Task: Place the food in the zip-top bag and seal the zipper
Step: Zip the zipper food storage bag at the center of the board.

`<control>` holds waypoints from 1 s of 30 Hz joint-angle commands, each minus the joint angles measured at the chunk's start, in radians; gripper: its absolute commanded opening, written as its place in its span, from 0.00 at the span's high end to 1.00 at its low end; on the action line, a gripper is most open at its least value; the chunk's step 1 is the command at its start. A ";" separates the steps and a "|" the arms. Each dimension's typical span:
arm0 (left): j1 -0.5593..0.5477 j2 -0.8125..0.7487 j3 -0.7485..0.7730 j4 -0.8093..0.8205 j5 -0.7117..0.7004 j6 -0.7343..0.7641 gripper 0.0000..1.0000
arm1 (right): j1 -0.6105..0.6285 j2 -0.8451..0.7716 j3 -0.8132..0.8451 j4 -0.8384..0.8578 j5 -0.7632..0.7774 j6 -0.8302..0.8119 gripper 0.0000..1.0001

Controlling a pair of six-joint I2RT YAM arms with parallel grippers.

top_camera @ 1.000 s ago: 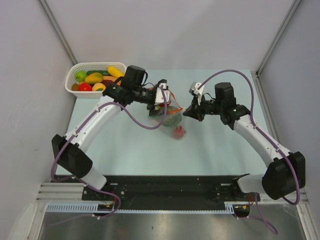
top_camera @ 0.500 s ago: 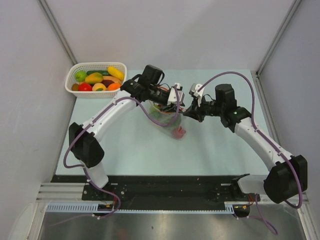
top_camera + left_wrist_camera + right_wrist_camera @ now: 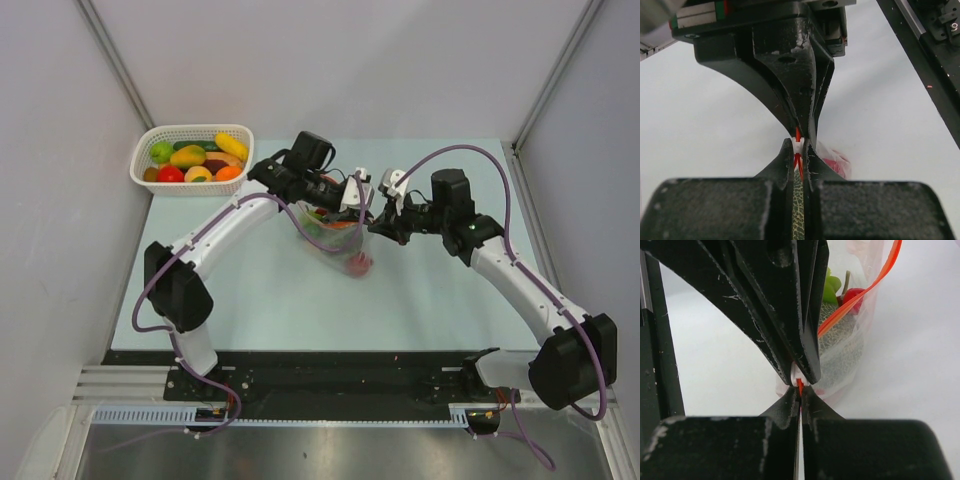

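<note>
The pale blue-green bench fills a booth of plain light-grey walls, with metal rails running up the corners and a black rail along its near edge where the arms are bolted. Near the bench's middle, the small clear crinkly plastic zip-top bag is held by its mouth between the two hands. Glossy toy food shows inside it: green, red and a netted green piece. The left hand is pressed together on the thin orange-red plastic zipper at its white end. The right hand pinches the same spot from the opposite side, tips almost meeting. At the far left corner sits a white lattice plastic basket holding more toy fruits.
</note>
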 commanded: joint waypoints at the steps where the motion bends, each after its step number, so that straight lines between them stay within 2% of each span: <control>1: 0.051 0.018 0.040 -0.060 -0.053 0.054 1.00 | -0.024 -0.052 0.002 0.029 -0.026 -0.014 1.00; 19: 0.225 -0.004 0.066 -0.204 -0.226 0.178 1.00 | -0.206 -0.068 -0.028 0.032 -0.041 -0.010 1.00; 30: 0.364 -0.045 0.035 -0.206 -0.300 0.172 1.00 | -0.278 -0.055 -0.028 0.016 -0.046 -0.001 1.00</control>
